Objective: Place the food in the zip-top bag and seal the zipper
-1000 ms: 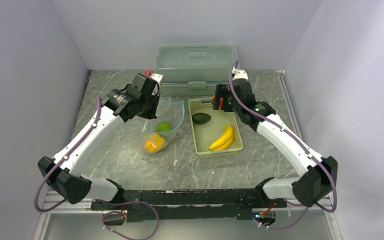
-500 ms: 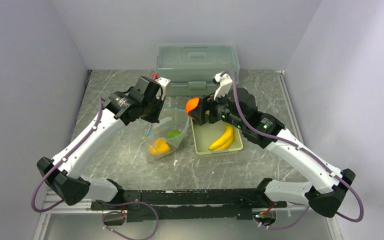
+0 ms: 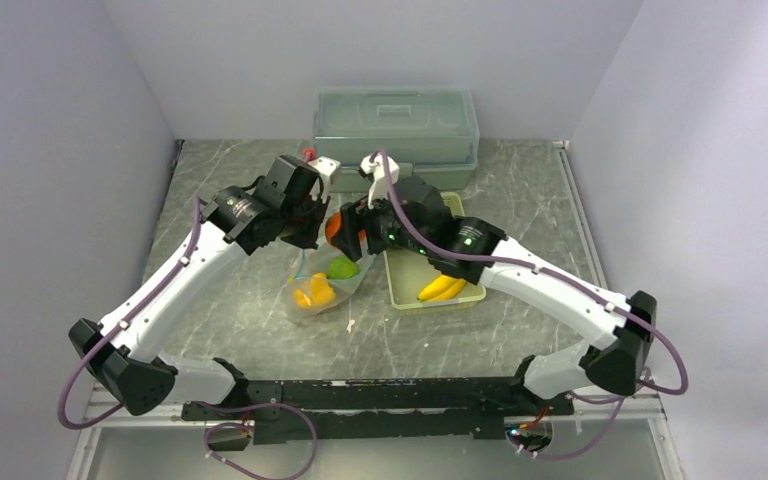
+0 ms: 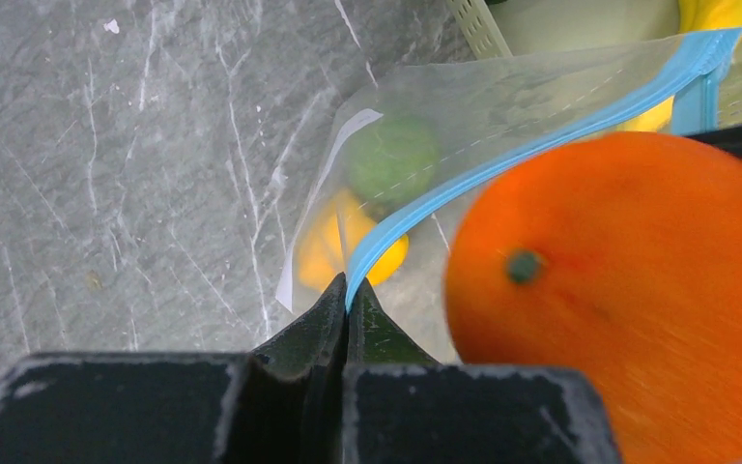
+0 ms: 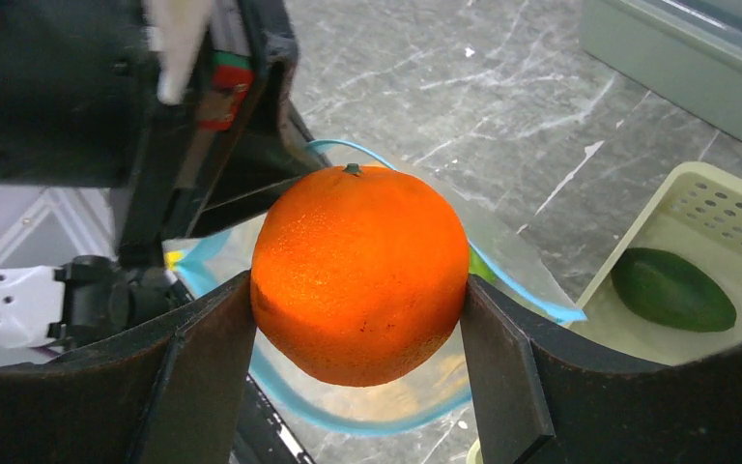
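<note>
Orange ball (image 5: pixel 359 275) sits clamped between the two fingers of the right gripper (image 5: pixel 357 333), held just over the open mouth of the zip-top bag (image 4: pixel 502 106). The left gripper (image 4: pixel 346 307) has its jaws closed tight on the zipper (image 4: pixel 541 135), holding that side of the rim up. Inside the bag lie the light green fruit (image 4: pixel 393 157) and a yellow piece (image 4: pixel 333 246), probably the pepper, blurred through the plastic. Just beside the bag stands the pale green basket (image 5: pixel 705 193), holding the avocado (image 5: pixel 672 288) and the bananas (image 3: pixel 442 288). Bag and basket rest on the grey marbled table (image 4: pixel 106 145), the green lidded box (image 3: pixel 395 115) at its far edge.
</note>
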